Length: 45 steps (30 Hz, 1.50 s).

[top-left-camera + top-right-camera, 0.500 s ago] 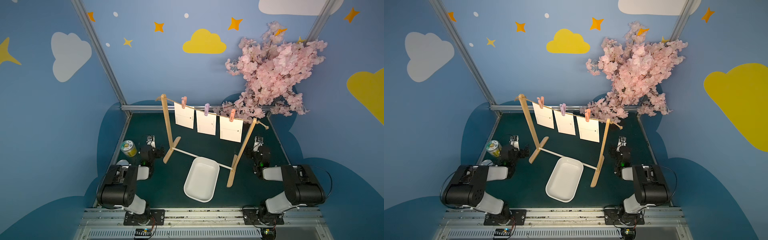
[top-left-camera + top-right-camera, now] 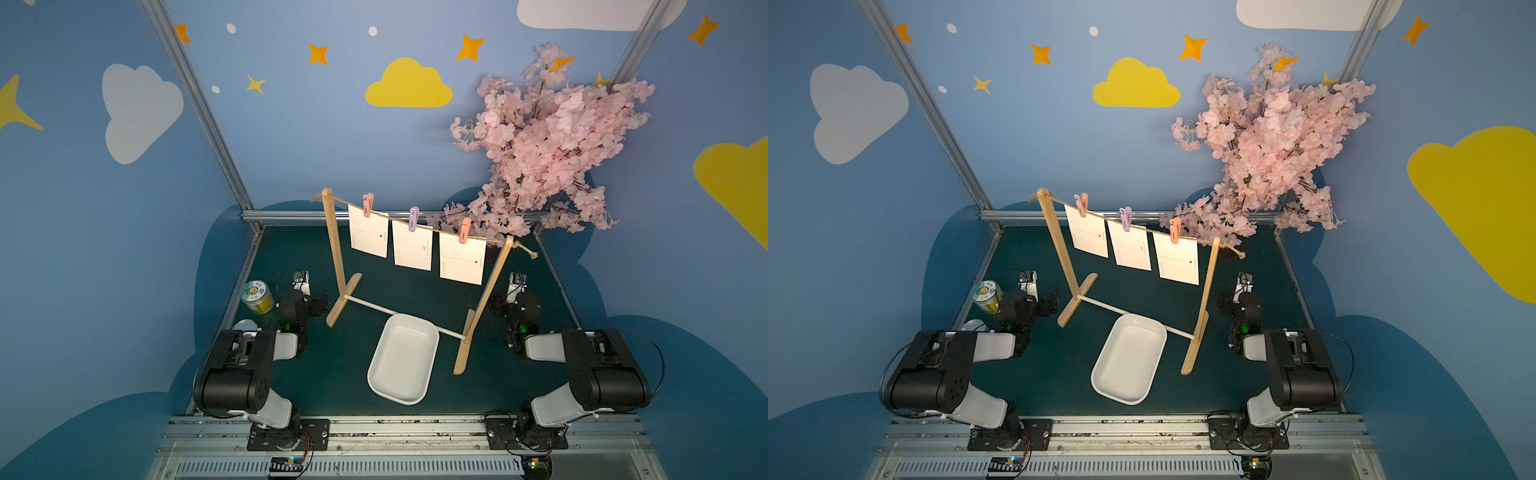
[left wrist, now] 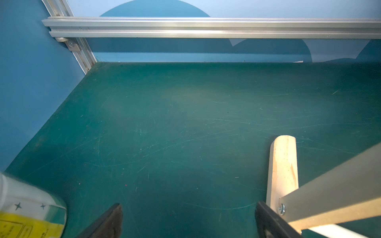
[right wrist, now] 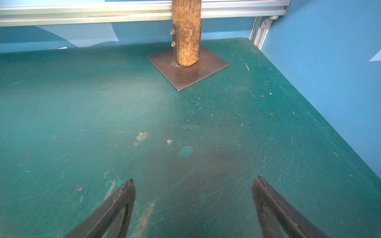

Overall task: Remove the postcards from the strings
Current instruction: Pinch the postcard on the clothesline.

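Three cream postcards [image 2: 412, 246], thinly lined, hang pegged on tan twine [image 2: 436, 228].

The left arm [image 2: 245, 374] and right arm [image 2: 598, 370] sit folded low, upper links doubled back over their bases, forearms pointing forward; the left gripper [image 3: 188, 206] stands wide apart and holds nothing; the right gripper [image 4: 193, 180] is likewise spread and empty; both wrists are level, dark fingers [image 4: 123, 197] angled down and forward.
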Each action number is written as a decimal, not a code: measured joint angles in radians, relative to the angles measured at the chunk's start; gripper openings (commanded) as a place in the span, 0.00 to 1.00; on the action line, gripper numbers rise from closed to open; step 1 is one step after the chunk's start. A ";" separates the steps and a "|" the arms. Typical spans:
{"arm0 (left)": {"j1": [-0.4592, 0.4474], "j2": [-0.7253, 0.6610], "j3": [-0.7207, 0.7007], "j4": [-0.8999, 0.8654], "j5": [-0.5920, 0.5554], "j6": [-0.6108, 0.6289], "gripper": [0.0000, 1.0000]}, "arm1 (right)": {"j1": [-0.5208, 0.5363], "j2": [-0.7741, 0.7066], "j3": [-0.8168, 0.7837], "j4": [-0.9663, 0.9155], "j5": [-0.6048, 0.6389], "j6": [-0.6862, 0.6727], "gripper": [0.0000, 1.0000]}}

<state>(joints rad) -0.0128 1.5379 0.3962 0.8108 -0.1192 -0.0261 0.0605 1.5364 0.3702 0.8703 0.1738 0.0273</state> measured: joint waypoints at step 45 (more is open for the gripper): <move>-0.311 -0.599 0.463 -0.873 0.094 -0.259 0.79 | -0.063 -0.455 0.705 -1.104 -0.005 0.238 0.64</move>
<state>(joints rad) -0.3237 0.9394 0.8589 -0.0620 -0.0254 -0.2848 -0.0025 1.0813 1.0756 -0.2340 0.1692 0.2653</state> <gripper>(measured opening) 0.791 0.635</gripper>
